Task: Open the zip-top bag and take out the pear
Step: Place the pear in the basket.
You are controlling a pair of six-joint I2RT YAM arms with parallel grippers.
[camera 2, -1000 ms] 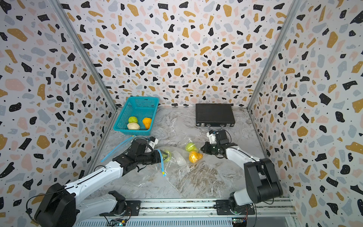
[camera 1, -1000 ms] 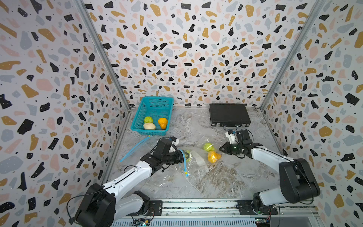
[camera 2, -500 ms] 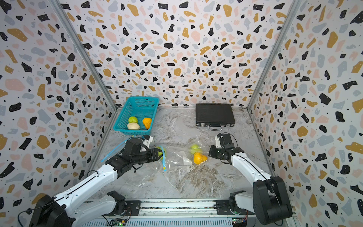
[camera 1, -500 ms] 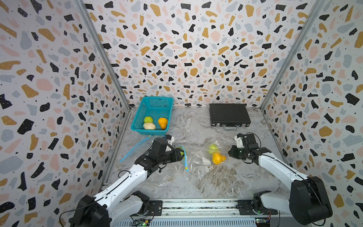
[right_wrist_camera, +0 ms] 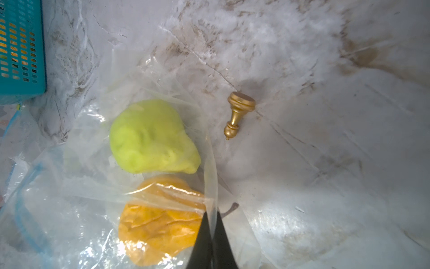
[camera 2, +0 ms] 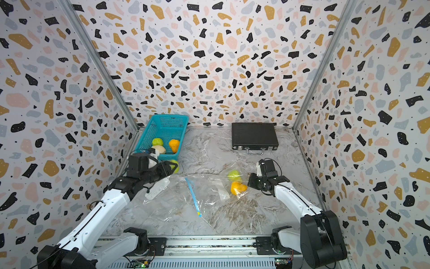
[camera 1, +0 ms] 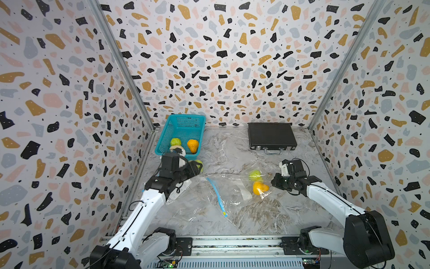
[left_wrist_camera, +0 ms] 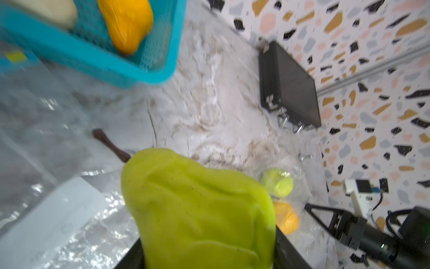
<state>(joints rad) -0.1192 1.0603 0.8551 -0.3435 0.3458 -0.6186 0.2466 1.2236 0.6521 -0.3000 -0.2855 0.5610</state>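
Observation:
My left gripper point(camera 1: 196, 166) point(camera 2: 171, 166) is shut on a green pear point(camera 1: 199, 162) point(camera 2: 175, 164) point(left_wrist_camera: 197, 205), held clear of the zip-top bag, just in front of the blue basket. The clear zip-top bag point(camera 1: 223, 198) point(camera 2: 204, 198) lies mid-table with its blue zip strip point(camera 1: 216, 195) apart. A green pear point(camera 1: 254, 175) point(right_wrist_camera: 151, 137) and an orange pear point(camera 1: 259, 188) point(right_wrist_camera: 158, 223) are still inside it. My right gripper point(camera 1: 275, 184) point(camera 2: 251, 182) point(right_wrist_camera: 211, 216) is shut on the bag's far plastic edge.
The blue basket point(camera 1: 186, 120) at the back left holds three fruits. A black case point(camera 1: 271, 137) lies at the back right. A small gold pawn-shaped piece point(right_wrist_camera: 238, 114) lies beside the bag. Another clear bag with a white label point(camera 1: 179, 193) lies under my left arm.
My left gripper has carried the green pear from the bag's mouth back and left towards the basket. The right gripper and the bag have shifted a little to the right.

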